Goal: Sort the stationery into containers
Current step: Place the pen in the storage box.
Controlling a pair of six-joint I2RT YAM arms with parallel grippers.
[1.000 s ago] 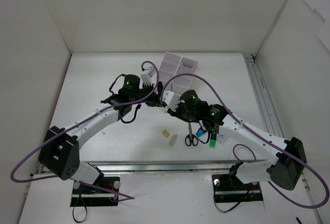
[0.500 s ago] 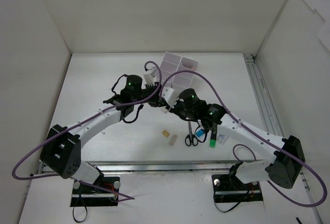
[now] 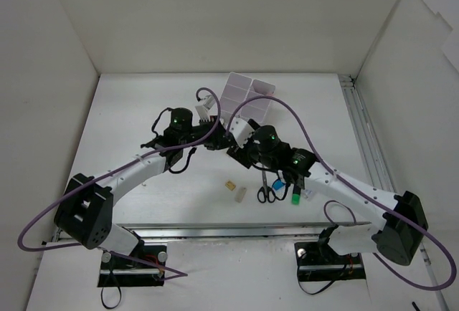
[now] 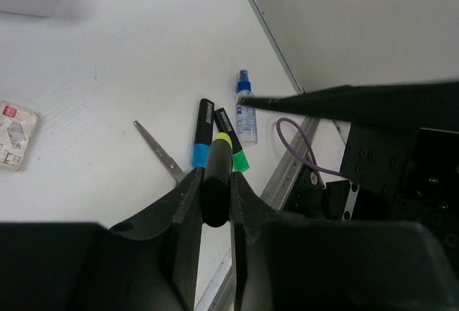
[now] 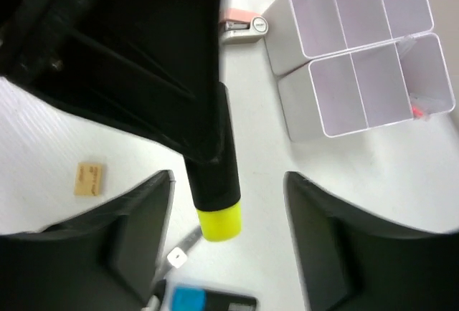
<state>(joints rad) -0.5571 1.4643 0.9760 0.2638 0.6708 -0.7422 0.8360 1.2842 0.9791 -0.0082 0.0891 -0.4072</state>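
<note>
**One black-barrelled, yellow-capped highlighter [image 4: 215, 182] in a mid-air handover**

The highlighter is clamped by its barrel between the left fingers [image 4: 183, 207]. It is held above the white desk [image 4: 93, 74], on the near side of the white thin-walled plastic bins [image 5: 297, 110]. The right fingers [image 5: 136, 236] are spread wide on either side of the yellow cap, and nothing is gripped by them. The step is judged to be a handover to the left arm. It is best finished if the right fingers are drawn straight back, clear of the cap, before the left arm is swung toward the bins. The highlighter should then be lowered end-first into a compartment and released only once it is inside the walls.
</note>
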